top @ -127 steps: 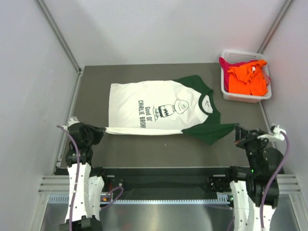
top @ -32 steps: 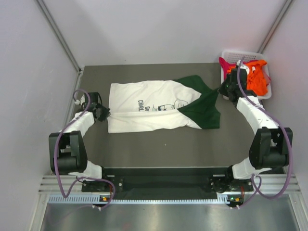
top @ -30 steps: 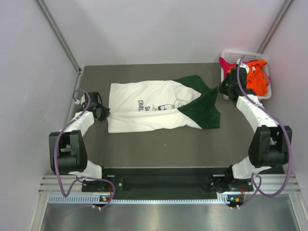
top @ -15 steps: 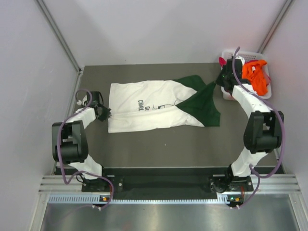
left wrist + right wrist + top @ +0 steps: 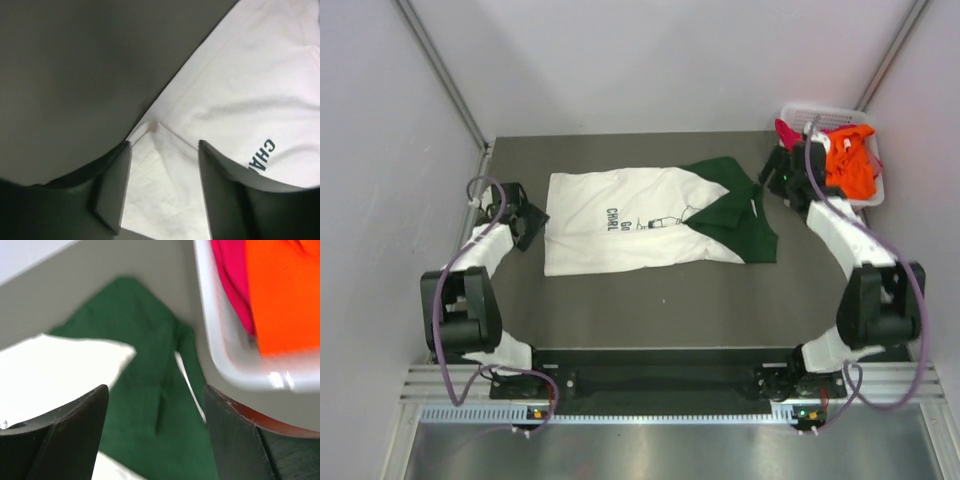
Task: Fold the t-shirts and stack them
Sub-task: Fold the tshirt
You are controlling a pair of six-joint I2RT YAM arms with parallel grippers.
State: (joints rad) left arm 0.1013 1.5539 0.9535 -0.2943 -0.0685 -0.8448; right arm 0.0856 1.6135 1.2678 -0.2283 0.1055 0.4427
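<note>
A white t-shirt (image 5: 620, 232) with dark green sleeves (image 5: 735, 222) lies folded lengthwise on the dark table (image 5: 650, 300), with part of its black print showing. My left gripper (image 5: 528, 216) stands open at the shirt's left hem. In the left wrist view the white cloth (image 5: 165, 185) lies loose under the left gripper (image 5: 164, 146), between its spread jaws. My right gripper (image 5: 772, 180) is open at the green sleeve's far corner. The right wrist view shows green cloth (image 5: 150, 415) below the right gripper (image 5: 155, 390), ungripped. An orange t-shirt (image 5: 850, 165) and a magenta t-shirt (image 5: 786, 130) sit in the basket.
The white lattice basket (image 5: 800, 112) stands at the back right corner, its rim (image 5: 220, 355) close beside my right gripper. Grey walls enclose the table on three sides. The arm bases sit at the near edge.
Both grippers have opened and let go of the shirt. The green sleeve corner has dropped flat onto the shirt. The left gripper has drawn back slightly from the hem.
</note>
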